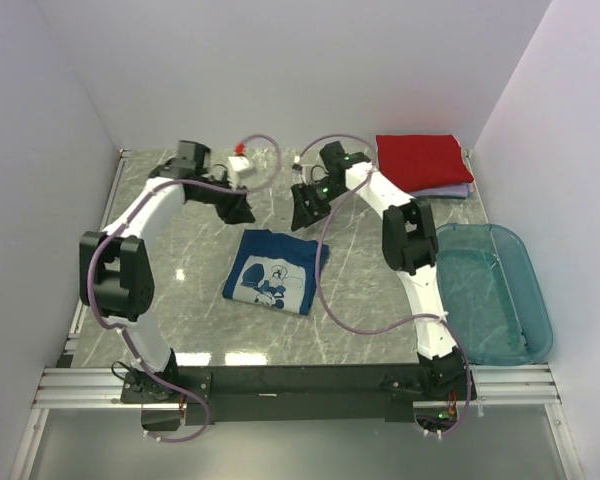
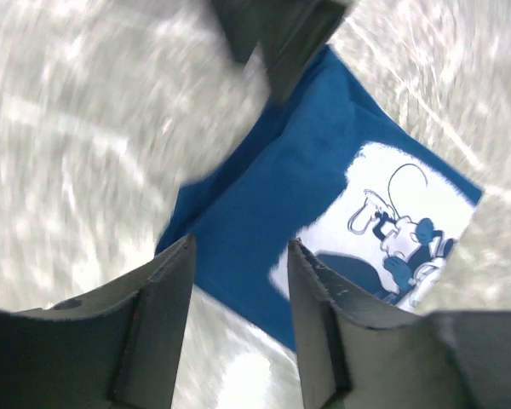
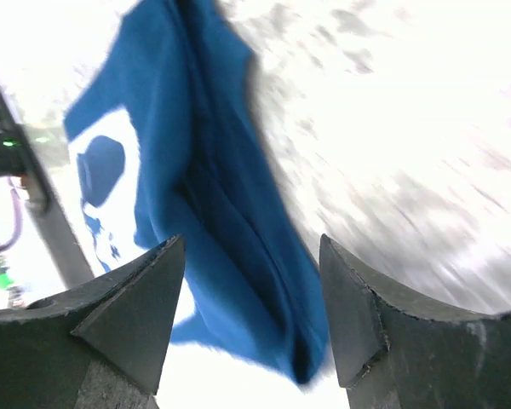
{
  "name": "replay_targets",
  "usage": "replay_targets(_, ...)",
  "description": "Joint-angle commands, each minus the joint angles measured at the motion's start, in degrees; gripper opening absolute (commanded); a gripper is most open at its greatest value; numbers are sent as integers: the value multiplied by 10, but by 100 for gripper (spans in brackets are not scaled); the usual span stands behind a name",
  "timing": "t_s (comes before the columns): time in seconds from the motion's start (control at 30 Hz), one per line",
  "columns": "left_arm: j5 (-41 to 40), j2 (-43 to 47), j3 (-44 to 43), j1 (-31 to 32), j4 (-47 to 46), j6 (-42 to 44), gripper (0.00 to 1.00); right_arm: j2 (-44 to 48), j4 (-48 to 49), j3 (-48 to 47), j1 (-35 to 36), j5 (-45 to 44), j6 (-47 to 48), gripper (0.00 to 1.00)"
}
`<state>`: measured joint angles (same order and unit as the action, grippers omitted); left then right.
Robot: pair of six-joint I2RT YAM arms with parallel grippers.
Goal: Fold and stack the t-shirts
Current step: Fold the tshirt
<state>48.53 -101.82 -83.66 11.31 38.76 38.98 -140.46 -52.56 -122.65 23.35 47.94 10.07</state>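
A folded dark blue t-shirt (image 1: 272, 272) with a white cartoon print lies flat in the middle of the marble table. My left gripper (image 1: 238, 210) hovers just beyond its far left corner and my right gripper (image 1: 302, 215) just beyond its far right corner. In the left wrist view the left gripper (image 2: 240, 247) is open with nothing between its fingers, and the blue t-shirt (image 2: 264, 196) lies below. The right gripper (image 3: 250, 243) is also open over the blue t-shirt (image 3: 213, 187), holding nothing. A folded red t-shirt (image 1: 418, 158) rests on a pale lavender t-shirt (image 1: 458, 190) at the back right.
A translucent teal plastic tub (image 1: 492, 290) stands at the right edge of the table. White walls close in the left, back and right sides. A metal rail (image 1: 300, 380) with both arm bases runs along the near edge. Purple cables loop off both arms.
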Motion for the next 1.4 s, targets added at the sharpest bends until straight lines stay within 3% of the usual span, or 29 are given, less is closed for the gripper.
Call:
replay_targets(0.0, 53, -13, -2, -48, 26, -132, 53, 66, -50, 4, -21, -48, 62, 71)
replay_targets(0.3, 5, -120, -30, -60, -42, -256, 57, 71, -106, 67, -33, -19, 88, 71)
replay_targets(0.6, -31, -177, -49, -62, -89, -341, 55, 60, -104, 87, -31, -22, 94, 63)
replay_targets(0.87, -28, -191, -50, -63, -90, -352, 53, 76, -110, 111, -27, -1, 112, 56)
replay_targets(1.37, -19, -210, -41, -60, -97, -370, 46, 56, -157, 87, -15, 5, 141, 55)
